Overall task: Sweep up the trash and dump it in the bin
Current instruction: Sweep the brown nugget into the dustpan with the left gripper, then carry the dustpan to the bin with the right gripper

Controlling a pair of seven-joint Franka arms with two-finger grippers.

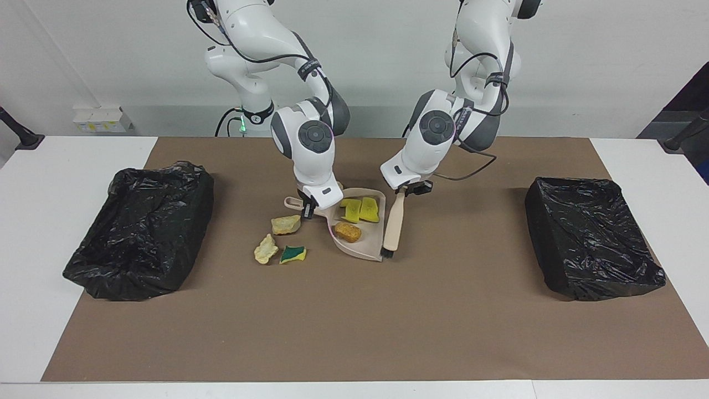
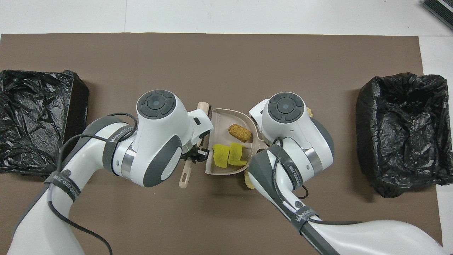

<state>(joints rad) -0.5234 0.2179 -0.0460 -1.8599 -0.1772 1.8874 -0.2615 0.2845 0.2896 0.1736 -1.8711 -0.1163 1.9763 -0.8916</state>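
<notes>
My right gripper (image 1: 308, 209) is shut on the handle of the beige dustpan (image 1: 365, 242), which rests on the brown mat. In the pan lie two bright yellow sponges (image 1: 360, 209) and an orange-brown chunk (image 1: 348, 231); the overhead view shows these yellow sponges (image 2: 228, 156) and the chunk (image 2: 239, 132) too. My left gripper (image 1: 409, 192) is shut on the beige brush (image 1: 394, 223), which stands along the pan's open mouth with its black bristles on the mat. Three pieces of trash lie on the mat beside the pan, toward the right arm's end: a beige chunk (image 1: 285, 224), a pale chunk (image 1: 266, 249) and a yellow-and-green sponge (image 1: 292, 254).
A bin lined with a black bag (image 1: 141, 227) sits at the right arm's end of the mat. A second black-lined bin (image 1: 592, 238) sits at the left arm's end. In the overhead view the right wrist covers much of the loose trash.
</notes>
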